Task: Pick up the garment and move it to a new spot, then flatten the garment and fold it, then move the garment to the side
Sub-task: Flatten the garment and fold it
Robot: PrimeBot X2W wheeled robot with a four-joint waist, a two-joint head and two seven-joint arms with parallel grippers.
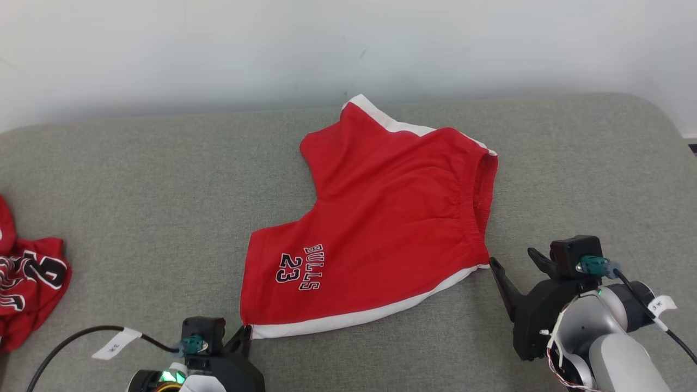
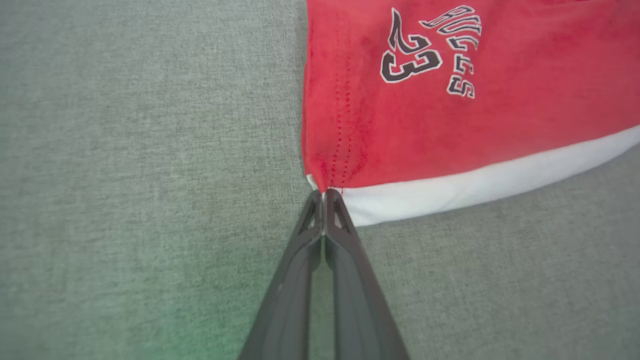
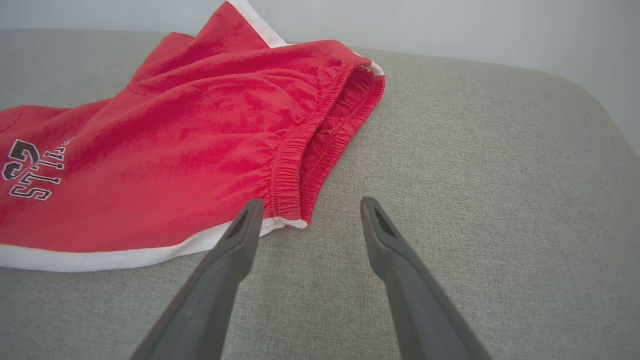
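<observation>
On my grey fabric surface (image 1: 136, 190), the red shorts (image 1: 381, 218), white-trimmed and printed "BULLS 23" in black, lie spread at centre, my left claw (image 2: 324, 197) clamped on their hem corner, my right claw (image 3: 310, 204) fingers apart beside the waistband (image 3: 287, 170).

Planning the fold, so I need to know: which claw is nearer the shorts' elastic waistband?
Right. The right claw stands open just beside the near corner of the waistband; the left claw is shut on the leg-hem corner of the red shorts, at the opposite end.
</observation>
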